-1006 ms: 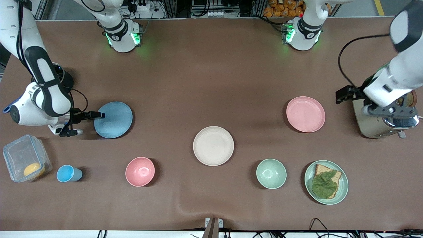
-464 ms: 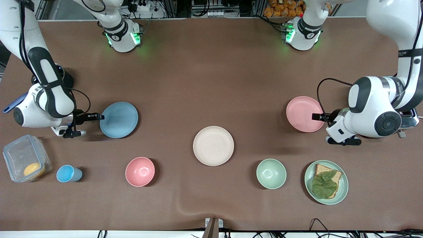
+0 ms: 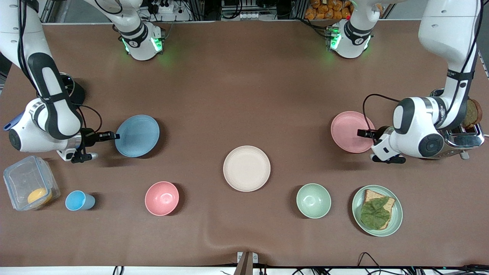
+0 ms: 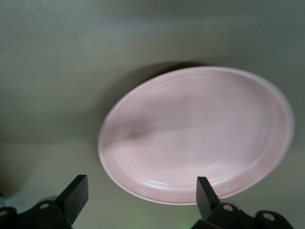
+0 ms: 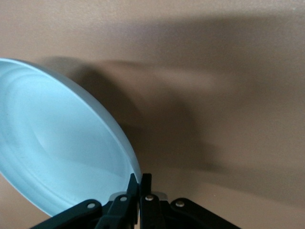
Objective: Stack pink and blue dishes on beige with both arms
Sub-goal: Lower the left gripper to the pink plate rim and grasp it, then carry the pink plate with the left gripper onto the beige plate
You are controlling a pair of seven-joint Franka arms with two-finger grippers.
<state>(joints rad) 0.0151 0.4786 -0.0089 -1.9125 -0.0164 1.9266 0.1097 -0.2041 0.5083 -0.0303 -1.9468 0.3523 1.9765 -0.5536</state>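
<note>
The right gripper (image 3: 113, 135) is clamped on the rim of the blue plate (image 3: 137, 135), holding it tilted above the table (image 3: 244, 84) toward the right arm's end. The left gripper (image 3: 363, 133), fingers spread apart, sits at the edge of the pink plate (image 3: 349, 130), which lies flat. The beige plate (image 3: 246, 168) rests centrally, nearer the front camera than both.
</note>
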